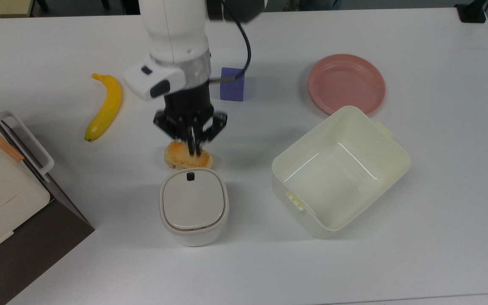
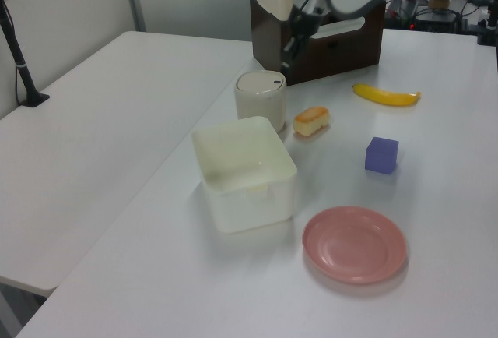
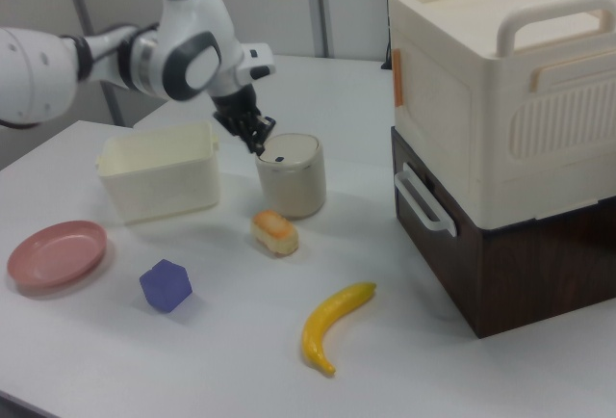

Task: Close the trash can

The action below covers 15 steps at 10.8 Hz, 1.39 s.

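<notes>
In the top view, the trash can (image 1: 194,206) stands a little below the middle of the white table (image 1: 417,245). It is a small off-white bin with a square top and round corners. Its beige lid (image 1: 192,202) lies flat and shut, with a thin dark line around the edge. A small dark button (image 1: 190,176) sits on the rim at 12 o'clock. The gripper (image 1: 193,149) hangs at 12 o'clock from the can, apart from it, above a small orange bread roll (image 1: 187,158). Its black fingers are pressed close together and hold nothing. A big cream tub (image 1: 341,171) with no lid is at 3 o'clock from the can. A pink plate (image 1: 346,83) is at 1 o'clock, a purple block (image 1: 232,89) at 12 o'clock and a yellow banana (image 1: 104,106) at 10 o'clock.

In the left view, the trash can (image 2: 261,100) looks short and round, with its lid down. The gripper (image 2: 286,59) hangs just above it at 1 o'clock, not touching. The bread roll (image 2: 311,121) lies just beside the can at 4 o'clock. The tub (image 2: 244,171) is at 6 o'clock.

In the right view, the trash can (image 3: 291,175) stands near the middle, and the button (image 3: 276,158) faces up on its lid. The gripper (image 3: 258,143) is at 10 o'clock, close to the rim, fingers together. A brown and cream box (image 3: 500,139) stands at 3 o'clock.
</notes>
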Motion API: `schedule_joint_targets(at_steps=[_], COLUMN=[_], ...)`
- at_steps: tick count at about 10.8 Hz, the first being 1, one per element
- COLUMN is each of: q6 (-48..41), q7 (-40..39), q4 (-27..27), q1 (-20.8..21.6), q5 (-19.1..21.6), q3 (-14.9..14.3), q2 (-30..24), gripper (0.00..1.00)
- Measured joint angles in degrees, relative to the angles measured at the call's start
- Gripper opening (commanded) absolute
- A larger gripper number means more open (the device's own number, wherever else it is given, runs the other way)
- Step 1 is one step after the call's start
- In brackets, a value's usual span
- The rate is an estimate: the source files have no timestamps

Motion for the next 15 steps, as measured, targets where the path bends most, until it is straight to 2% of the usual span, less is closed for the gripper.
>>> schedule_joint_targets(at_steps=[1,3,6,8,11,15], q6=[-7.6,-21.6,-31.2,-33.1,-33.1,-32.5], q7=[-0.4,-1.7,-2.0,-2.1,-1.6,6.4], q4=[-0.3,-0.6,-1.5,-1.7,-2.0,-2.8], q1=[0.0,0.0,0.0,0.0,-0.5,-1.9], q5=[0.0,-1.1,-5.4,-7.0,-7.2,-8.5], q3=[0.0,0.0,0.0,0.0,1.0,4.0], q2=[-2.8,-8.1,-12.3,-13.4,-14.1,-14.2], gripper=[1.0,1.0,1.0,1.0,1.0,1.0])
